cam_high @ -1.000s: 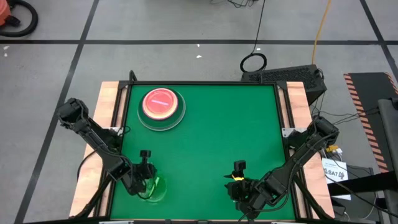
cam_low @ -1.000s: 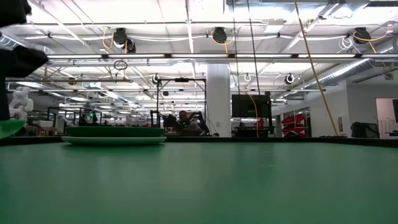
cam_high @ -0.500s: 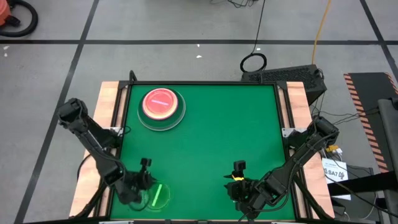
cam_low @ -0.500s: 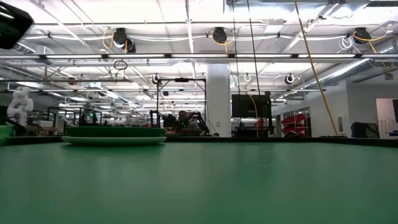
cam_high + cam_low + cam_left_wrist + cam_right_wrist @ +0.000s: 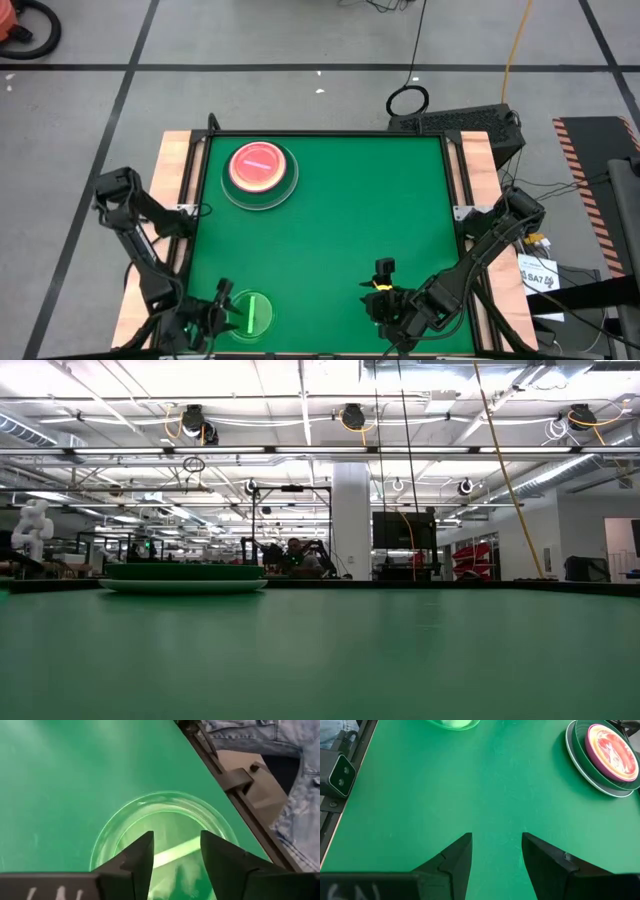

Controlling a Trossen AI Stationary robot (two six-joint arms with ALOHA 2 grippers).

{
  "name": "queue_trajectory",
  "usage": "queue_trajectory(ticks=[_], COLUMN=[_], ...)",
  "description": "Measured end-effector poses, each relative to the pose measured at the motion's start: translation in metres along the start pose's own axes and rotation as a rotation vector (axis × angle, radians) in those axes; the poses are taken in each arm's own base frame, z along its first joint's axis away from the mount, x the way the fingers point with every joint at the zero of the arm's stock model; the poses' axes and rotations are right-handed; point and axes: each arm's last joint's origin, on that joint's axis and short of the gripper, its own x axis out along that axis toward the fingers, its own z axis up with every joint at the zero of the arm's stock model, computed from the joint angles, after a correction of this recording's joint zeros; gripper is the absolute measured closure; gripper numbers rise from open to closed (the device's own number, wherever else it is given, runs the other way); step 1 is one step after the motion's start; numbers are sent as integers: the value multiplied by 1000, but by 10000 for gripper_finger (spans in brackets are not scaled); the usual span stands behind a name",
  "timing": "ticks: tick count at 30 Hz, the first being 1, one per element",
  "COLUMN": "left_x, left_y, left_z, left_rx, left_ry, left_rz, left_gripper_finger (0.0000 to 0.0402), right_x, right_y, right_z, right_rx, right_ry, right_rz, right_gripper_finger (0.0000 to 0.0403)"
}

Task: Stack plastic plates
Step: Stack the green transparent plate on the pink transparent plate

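Left claw [image 5: 218,305] sits spread just beside my small see-through green plate [image 5: 255,313] at the tabletop's near-left corner, plate stack [image 5: 260,174] far-left, right claw [image 5: 383,297] spread, waiting.

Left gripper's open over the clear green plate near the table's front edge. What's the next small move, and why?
Probably lower the left gripper onto the green plate's rim and close. The plate lies flat, apart from the stack at the back, and nothing holds it. The right gripper waits, open.

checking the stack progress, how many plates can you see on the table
At least 4: a see-through green plate lying alone near the left gripper, and a far-corner stack of pink plate, dark-green plate, pale bottom plate. More may be hidden.
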Motion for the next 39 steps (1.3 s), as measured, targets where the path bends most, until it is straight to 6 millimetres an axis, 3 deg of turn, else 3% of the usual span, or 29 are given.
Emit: queue_trajectory(ticks=[12,21,27,33,39], left_x=[9,14,36,52,57], left_y=[-37,-78,-99,-98,-93], left_z=[0,27,27,26,23], left_rx=[59,139,230,194,149], left_ry=[-58,160,304,393,416], left_rz=[-158,-66,39,183,208], left_gripper_finger=[231,231,231,236,280], right_x=[1,1,1,1,1], right_y=[-1,-1,-1,-1,-1], right_z=[1,1,1,1,1], right_rx=[4,3,2,-2,-5], right_ry=[1,2,1,2,1], right_rz=[-3,-4,-3,-3,-4], right_gripper_finger=[239,239,239,239,239])
